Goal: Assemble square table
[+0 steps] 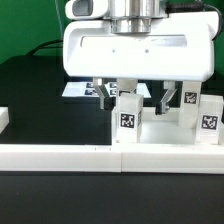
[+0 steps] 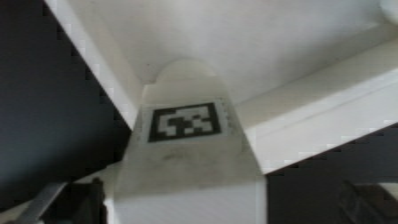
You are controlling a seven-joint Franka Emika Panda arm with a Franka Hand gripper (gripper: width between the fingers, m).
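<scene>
My gripper (image 1: 135,98) hangs under its wide white hand, jaws open around an upright white leg block (image 1: 128,116) that has a black-and-white tag on its face. In the wrist view the same leg (image 2: 187,130) stands between my dark fingers (image 2: 80,197), close to one finger and clear of the other. The square table top's raised rim (image 2: 294,60) lies just beyond it. In the exterior view the top (image 1: 165,133) shows below my hand, partly behind the legs. Two more tagged leg blocks (image 1: 190,101) (image 1: 208,121) stand at the exterior view's right.
A long white border rail (image 1: 110,158) runs across the front, and another rail end (image 1: 3,118) shows at the exterior view's left. The marker board (image 1: 80,90) lies behind on the black table.
</scene>
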